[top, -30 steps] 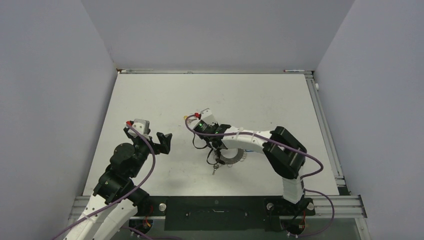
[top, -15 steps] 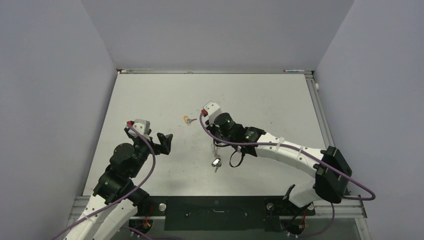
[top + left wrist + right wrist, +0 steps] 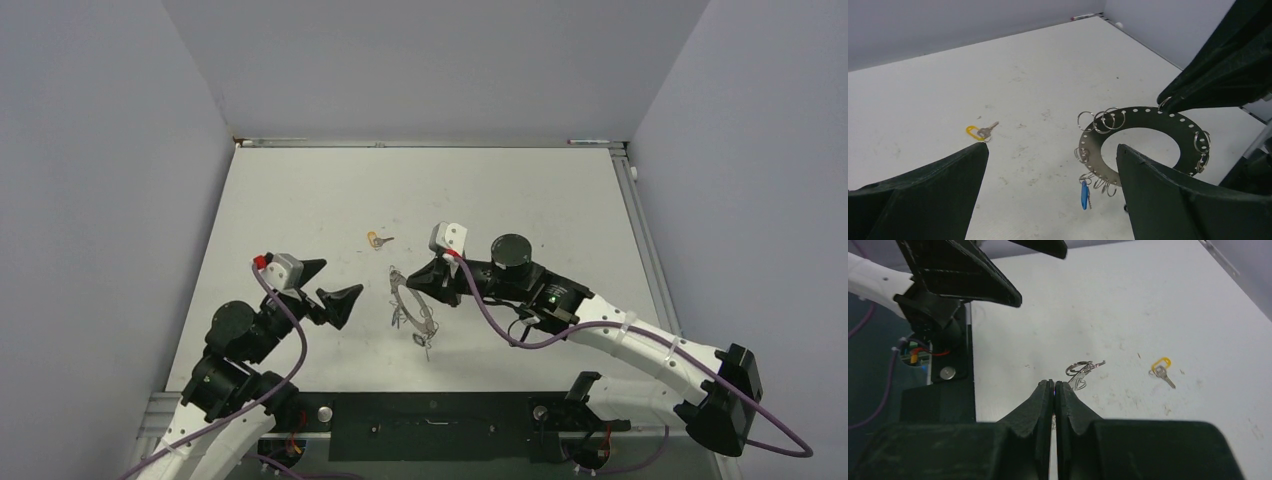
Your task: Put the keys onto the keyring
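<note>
The keyring (image 3: 1093, 146) is a flat grey ring plate with holes round its rim and small split rings hung in them. My right gripper (image 3: 1054, 383) is shut on its far edge and holds it tilted above the table (image 3: 397, 290). A blue-headed key (image 3: 1083, 194) hangs from its lower rim. My left gripper (image 3: 1052, 147) stands open just left of the keyring, touching nothing. The yellow-headed key (image 3: 376, 240) lies alone on the table behind (image 3: 979, 132). A silvery key with a split ring (image 3: 1083, 370) shows past the right fingertips; lying or hanging, I cannot tell.
The white table (image 3: 520, 200) is walled by grey panels on three sides. A metal rail (image 3: 650, 260) runs along its right edge. The left gripper's fingers (image 3: 965, 272) fill the top left of the right wrist view, close to the keyring.
The right arm has stretched out to the left and lifted the keyring off the table, tipping it up. The left gripper has turned toward it and risen a little.
</note>
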Motion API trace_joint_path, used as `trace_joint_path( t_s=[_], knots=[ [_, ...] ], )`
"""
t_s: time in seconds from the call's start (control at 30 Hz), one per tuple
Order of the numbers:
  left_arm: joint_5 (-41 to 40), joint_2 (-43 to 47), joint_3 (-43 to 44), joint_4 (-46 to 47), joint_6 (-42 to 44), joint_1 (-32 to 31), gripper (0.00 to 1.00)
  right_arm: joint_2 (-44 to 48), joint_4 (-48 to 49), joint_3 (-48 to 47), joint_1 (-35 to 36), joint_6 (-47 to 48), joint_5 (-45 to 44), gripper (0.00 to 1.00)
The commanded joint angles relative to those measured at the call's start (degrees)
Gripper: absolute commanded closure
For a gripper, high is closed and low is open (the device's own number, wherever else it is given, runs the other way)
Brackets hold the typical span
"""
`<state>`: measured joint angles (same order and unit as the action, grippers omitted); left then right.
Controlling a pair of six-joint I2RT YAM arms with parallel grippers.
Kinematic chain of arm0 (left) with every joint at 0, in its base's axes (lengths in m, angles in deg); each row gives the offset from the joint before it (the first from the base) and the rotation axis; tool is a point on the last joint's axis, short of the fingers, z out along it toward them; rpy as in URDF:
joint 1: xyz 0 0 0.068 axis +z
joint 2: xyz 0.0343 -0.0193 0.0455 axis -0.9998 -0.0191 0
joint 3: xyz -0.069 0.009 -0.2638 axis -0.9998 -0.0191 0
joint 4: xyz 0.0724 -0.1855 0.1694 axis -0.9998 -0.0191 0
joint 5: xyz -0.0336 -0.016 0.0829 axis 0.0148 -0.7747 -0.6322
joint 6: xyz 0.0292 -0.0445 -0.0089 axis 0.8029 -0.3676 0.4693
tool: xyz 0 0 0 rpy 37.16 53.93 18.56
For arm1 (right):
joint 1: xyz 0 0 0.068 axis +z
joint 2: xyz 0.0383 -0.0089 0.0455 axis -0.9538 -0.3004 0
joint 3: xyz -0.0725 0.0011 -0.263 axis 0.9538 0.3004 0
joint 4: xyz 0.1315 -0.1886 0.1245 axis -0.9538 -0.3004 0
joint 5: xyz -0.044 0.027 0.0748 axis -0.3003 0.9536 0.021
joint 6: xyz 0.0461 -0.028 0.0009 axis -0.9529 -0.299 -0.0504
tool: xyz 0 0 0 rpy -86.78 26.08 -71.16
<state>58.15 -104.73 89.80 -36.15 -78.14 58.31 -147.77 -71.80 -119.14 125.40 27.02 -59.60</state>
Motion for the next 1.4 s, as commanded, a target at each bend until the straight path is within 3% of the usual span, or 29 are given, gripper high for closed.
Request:
trace_joint_path(
  t_s=[0.0,0.17,0.3,0.47,0.73,1.13,1.37],
  knots=[
    [13.35,2.00,-1.05,7.52,-0.92,0.09,0.00,1.61,9.89,-0.02,-1.14,-0.14,15.40,0.95],
    [22.78,5.21,-2.98,12.67,-2.17,0.09,0.07,1.33,10.28,-2.21,-1.38,-0.31,25.89,0.95],
    [29.25,8.43,-5.23,18.47,-2.89,0.09,0.00,1.00,7.38,-4.81,-1.56,0.85,32.78,0.95],
    [33.15,12.34,-8.43,25.53,-4.87,0.88,0.04,0.93,3.17,-7.52,-1.64,1.98,38.17,0.95],
    [41.32,8.89,-12.11,38.22,-11.17,1.58,0.01,1.32,5.63,-8.23,-1.30,-1.24,41.90,0.95],
    [46.11,0.62,-13.61,49.94,-17.69,1.10,0.29,-2.19,14.40,-7.61,0.01,-7.37,40.83,0.95],
    [45.46,-0.87,-13.24,50.01,-16.97,0.88,0.30,-6.24,19.80,-8.79,1.10,-10.78,41.28,0.95]
  ],
)
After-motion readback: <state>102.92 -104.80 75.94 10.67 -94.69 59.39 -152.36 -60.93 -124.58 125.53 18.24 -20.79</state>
